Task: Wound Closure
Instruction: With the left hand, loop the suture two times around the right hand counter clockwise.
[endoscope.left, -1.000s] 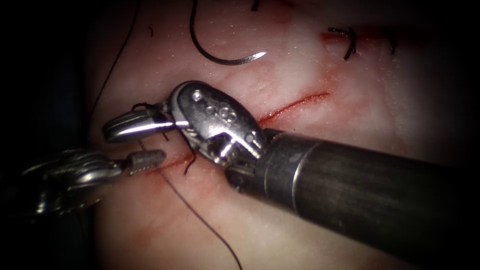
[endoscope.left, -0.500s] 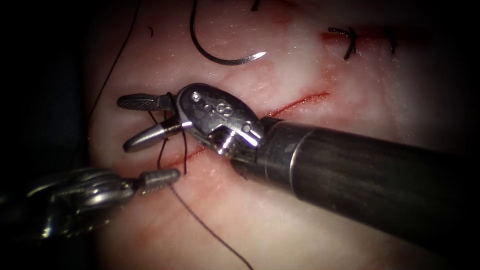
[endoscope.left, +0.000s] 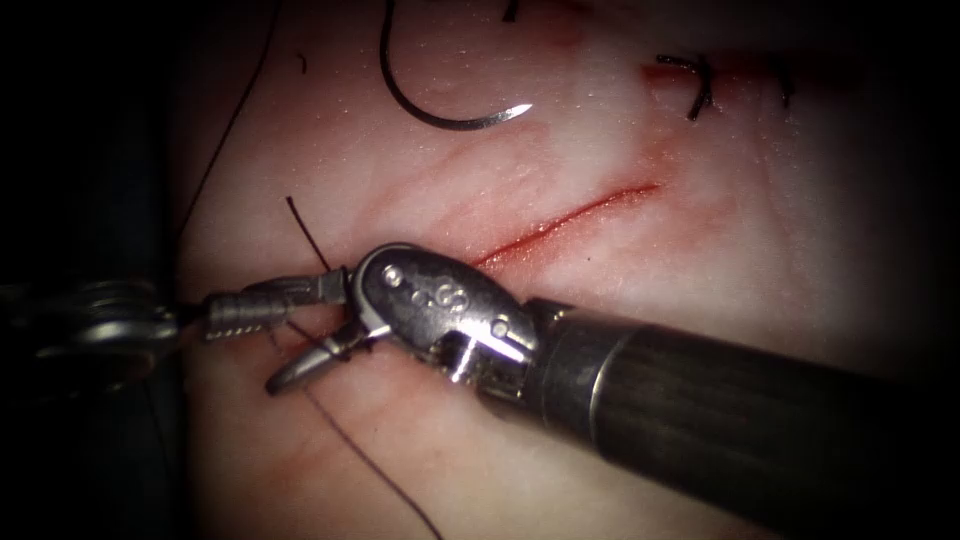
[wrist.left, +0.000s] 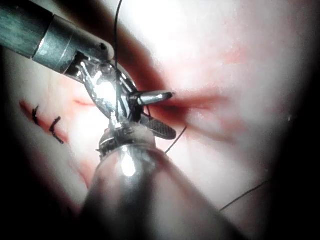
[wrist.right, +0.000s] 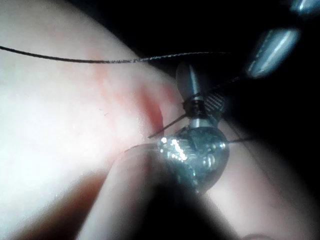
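Note:
The curved needle lies free on the tissue, up and left of the cut, not in the tissue and held by neither tool. My right tool reaches in across the cut's left end. Its jaws are open, and dark thread crosses between them near the hinge. A short thread tail stands up just above it. My left tool sits at the far left, seemingly shut on the thread. A long strand runs down and right. The right tool's open jaws also show beyond the left tool's tip.
Finished stitches with cut ends sit at the upper right, past the cut's right end. Red fluid stains the tissue along the cut. A thin thread runs up the left edge of the tissue. The right tool's thick shaft covers the lower right.
The right tool's jaws went from shut to open, then moved down. The left tool drew back to the left. The thread looped by the jaws now shows as a free tail.

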